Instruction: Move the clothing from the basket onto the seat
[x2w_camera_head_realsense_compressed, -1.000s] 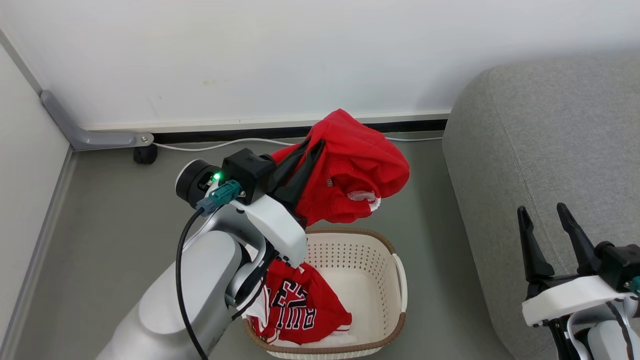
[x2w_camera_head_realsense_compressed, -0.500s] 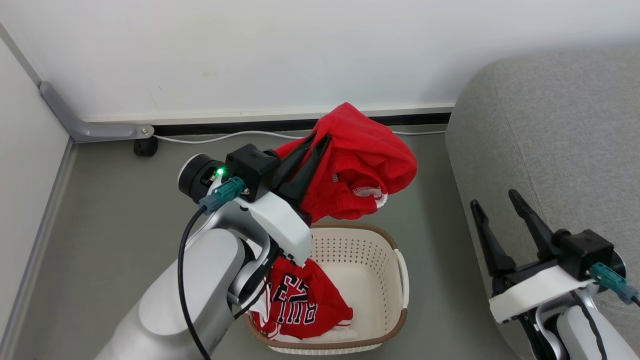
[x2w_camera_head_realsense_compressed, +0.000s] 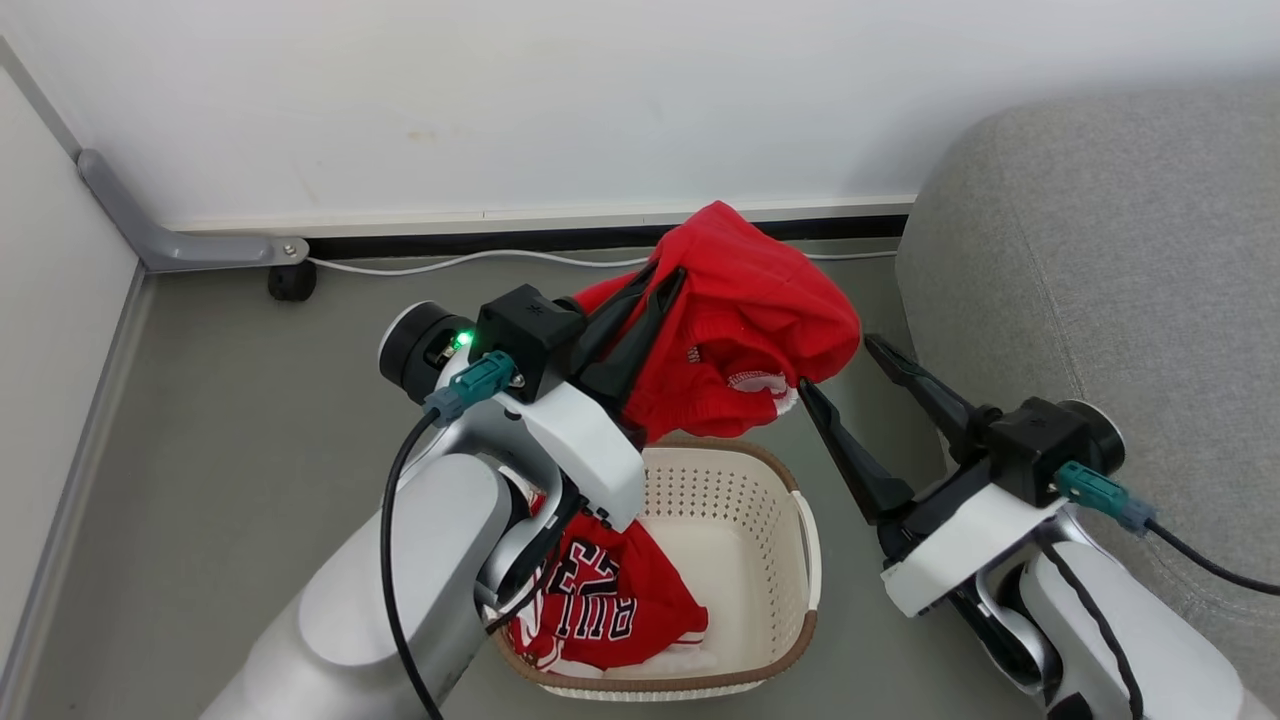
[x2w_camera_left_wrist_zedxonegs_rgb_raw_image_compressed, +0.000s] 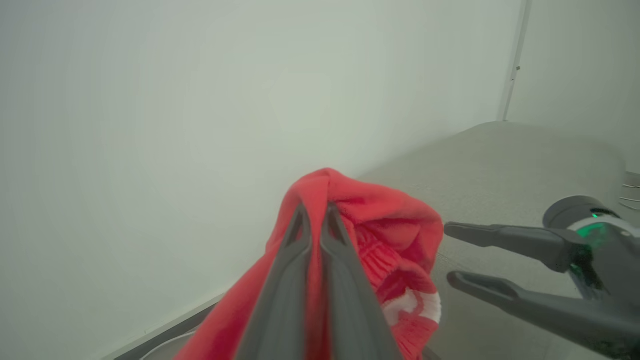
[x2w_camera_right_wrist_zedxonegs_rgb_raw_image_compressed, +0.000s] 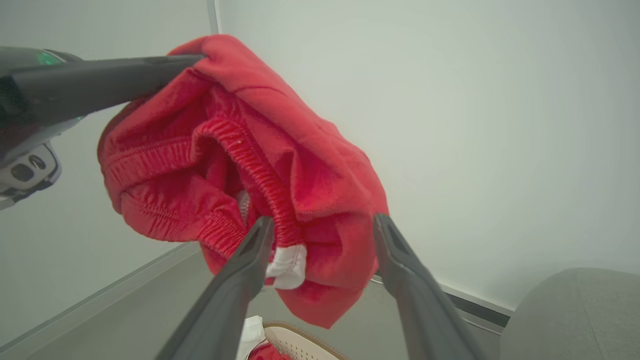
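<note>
The left gripper (x2w_camera_head_realsense_compressed: 668, 272), closed tight, pinches the plain red garment (x2w_camera_head_realsense_compressed: 760, 310) aloft above the basket (x2w_camera_head_realsense_compressed: 740, 480), where the jersey (x2w_camera_head_realsense_compressed: 600, 610) lies. The right gripper (x2w_camera_head_realsense_compressed: 835, 362), jaws wide and holding nothing, seems just short of the garment's hem, beside the sofa (x2w_camera_head_realsense_compressed: 1100, 250).

We see the red garment (x2w_camera_head_realsense_compressed: 745, 320) as plain red with a small white trim. The jersey (x2w_camera_head_realsense_compressed: 610, 610) is red and white — black block lettering across it. Our basket (x2w_camera_head_realsense_compressed: 700, 485) is cream-white, perforated, with a brown rim; at right the seat (x2w_camera_head_realsense_compressed: 1100, 250) is light grey — the floor (x2w_camera_head_realsense_compressed: 200, 450) a greener grey.
</note>
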